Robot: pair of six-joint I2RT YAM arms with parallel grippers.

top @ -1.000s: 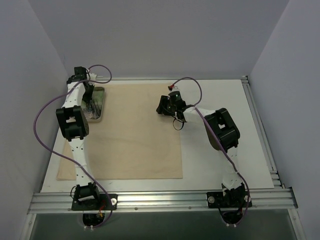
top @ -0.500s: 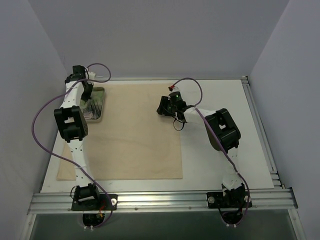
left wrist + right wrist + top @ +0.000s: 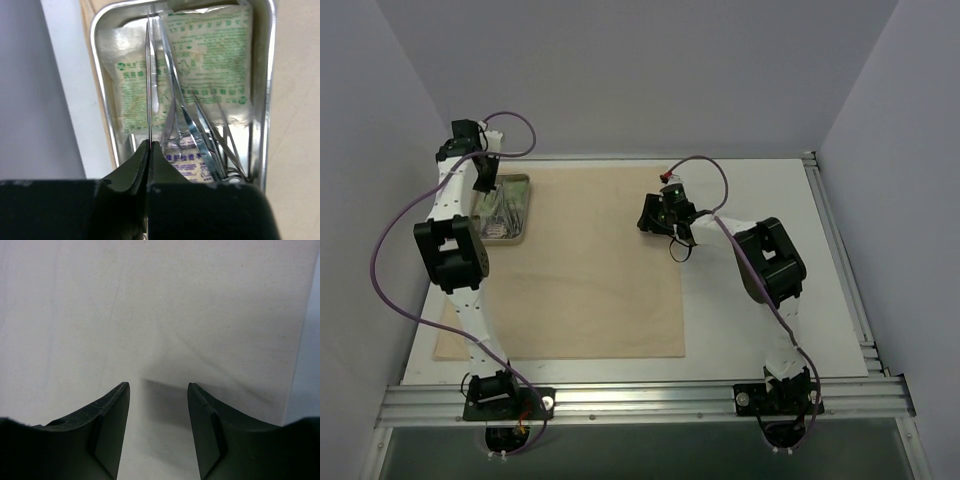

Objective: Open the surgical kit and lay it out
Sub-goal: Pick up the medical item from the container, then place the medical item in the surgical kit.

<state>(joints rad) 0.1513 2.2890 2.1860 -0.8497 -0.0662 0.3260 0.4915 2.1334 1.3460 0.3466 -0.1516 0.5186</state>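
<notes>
The beige cloth wrap (image 3: 590, 270) lies spread flat on the table. At its far left corner sits the steel tray (image 3: 523, 210). In the left wrist view the tray (image 3: 270, 75) holds green-printed packets (image 3: 210, 55), a purple-printed packet (image 3: 200, 169) and scissor-like instruments (image 3: 200, 127). My left gripper (image 3: 149, 145) is shut on a thin steel instrument, apparently tweezers (image 3: 148, 85), seen edge-on and reaching over the tray. In the top view the left gripper (image 3: 483, 185) hangs over the tray's left side. My right gripper (image 3: 157, 390) stands open just above bare cloth (image 3: 150, 300), near the cloth's far right part (image 3: 653, 215).
White table (image 3: 760, 200) shows right of the cloth, with a narrow strip (image 3: 70, 100) left of the tray. Grey walls close in on three sides. A metal rail (image 3: 640, 400) runs along the near edge. Purple cables (image 3: 380, 260) loop off both arms.
My left gripper has closed on the thin instrument in the tray, and the left arm has drawn back and to the left. The right arm has barely moved.
</notes>
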